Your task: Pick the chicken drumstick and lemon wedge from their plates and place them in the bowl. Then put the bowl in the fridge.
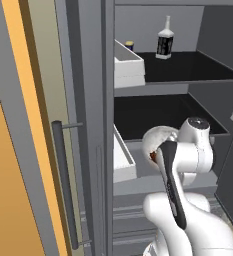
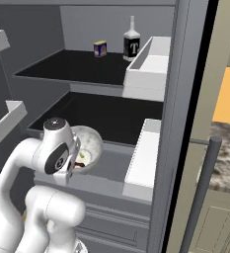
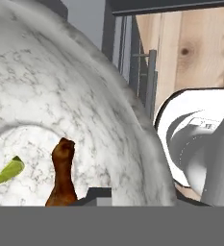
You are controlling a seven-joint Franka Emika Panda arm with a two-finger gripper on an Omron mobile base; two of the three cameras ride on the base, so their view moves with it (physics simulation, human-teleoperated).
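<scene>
In the left base view we see the open fridge (image 1: 153, 95), the bowl (image 1: 155, 140) just before its lower dark shelf, behind our arm. In the right base view the bowl (image 2: 87, 146) sits at our wrist. In the hand view our claw (image 3: 92, 197) grips the bowl's (image 3: 60, 96) rim; chicken drumstick (image 3: 63, 175) and lemon wedge (image 3: 7, 171) lie inside.

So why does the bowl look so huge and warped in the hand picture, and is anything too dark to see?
Hand view: the camera sits almost inside the bowl, so its wall balloons; chicken drumstick and lemon wedge stay sharp. Left base view: the fridge shelves are near black, with no visible shadows. Right base view: the bowl's inside shines pale, evenly lit.
</scene>
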